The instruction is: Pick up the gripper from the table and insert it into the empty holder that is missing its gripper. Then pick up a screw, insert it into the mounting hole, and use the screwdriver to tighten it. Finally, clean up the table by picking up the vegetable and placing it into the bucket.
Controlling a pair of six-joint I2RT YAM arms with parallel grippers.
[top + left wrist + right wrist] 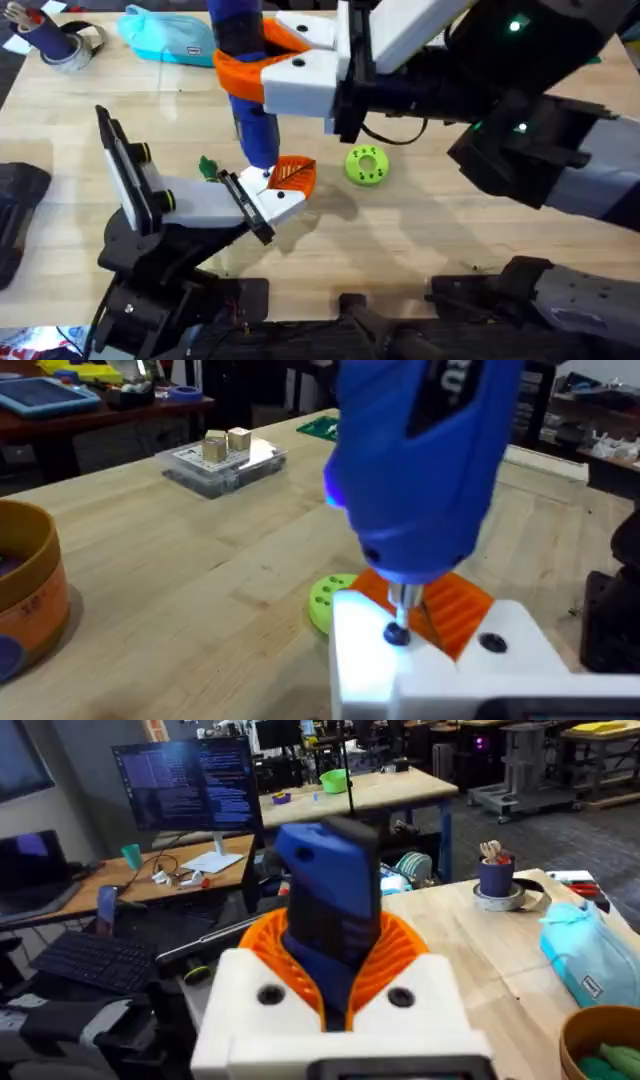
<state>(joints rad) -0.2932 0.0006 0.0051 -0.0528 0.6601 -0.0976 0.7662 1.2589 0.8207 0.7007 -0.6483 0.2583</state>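
Note:
The white holder (205,203) with its black bar lies at the table's left, on the end of my left arm (150,270). The orange ribbed gripper (294,174) sits in the holder's tip (440,660). My right gripper (250,70) is shut on the blue screwdriver (252,110) and holds it upright. The screwdriver's metal tip (405,600) rests on a dark screw (397,633) in the white base, beside a second dark screw. The small dark-green vegetable (207,166) lies just left of the tip. The orange-brown bucket (25,595) stands apart on the wood.
A lime-green disc with holes (366,166) lies right of the orange finger. A light-blue pouch (170,38) and a navy cylinder on a tape roll (50,40) sit at the back left. A clear box with wooden blocks (225,460) is farther off.

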